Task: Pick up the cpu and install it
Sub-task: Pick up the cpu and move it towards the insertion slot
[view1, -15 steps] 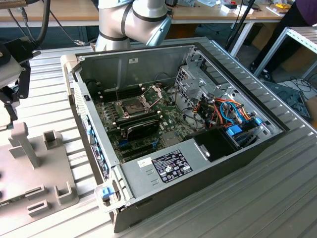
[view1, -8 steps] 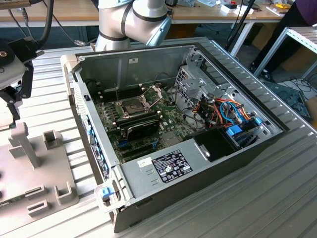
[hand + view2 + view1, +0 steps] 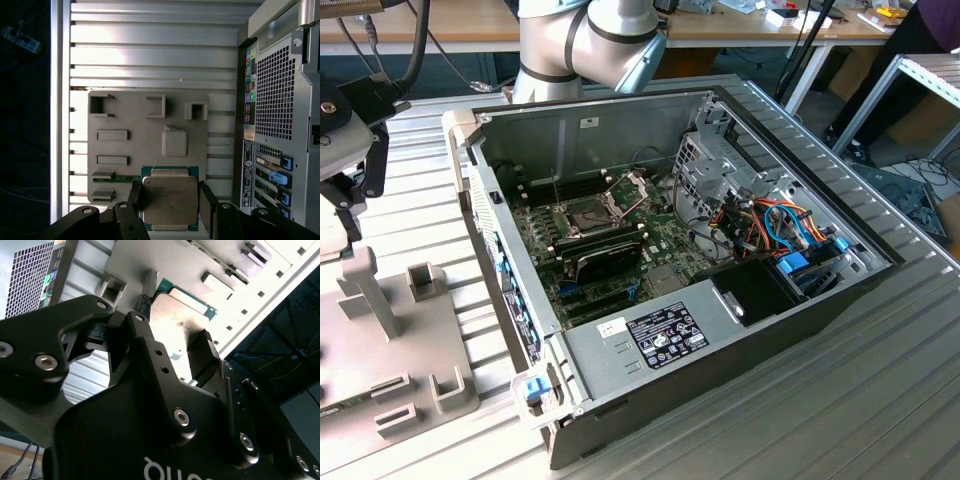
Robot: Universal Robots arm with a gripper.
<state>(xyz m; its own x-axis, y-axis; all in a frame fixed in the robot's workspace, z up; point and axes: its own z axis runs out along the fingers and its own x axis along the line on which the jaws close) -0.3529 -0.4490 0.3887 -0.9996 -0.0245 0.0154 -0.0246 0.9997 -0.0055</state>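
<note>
1. Your ribbed metal worktop [image 3: 880, 400] carries everything here.
2. The open computer case [image 3: 590, 130] lies on it towards the exterior view's right, with its inside facing up.
3. The arm [image 3: 590, 35] stands at the far side of the case.
4. A grey fixture plate [image 3: 410, 340] with raised blocks sits on the worktop just beside the case, on the exterior view's left.
5. The green motherboard [image 3: 665, 245] lies flat inside the case.
6. Its dark socket [image 3: 588, 213] is uncovered, with the hinged metal frame tipped up.
7. Your gripper [image 3: 170, 189] is clenched on the cpu, with one finger against each of two opposite edges.
8. The cpu [image 3: 170, 202] hangs over one edge of the fixture plate, well apart from the socket. Its silvery top faces the first wrist view's camera.
</note>
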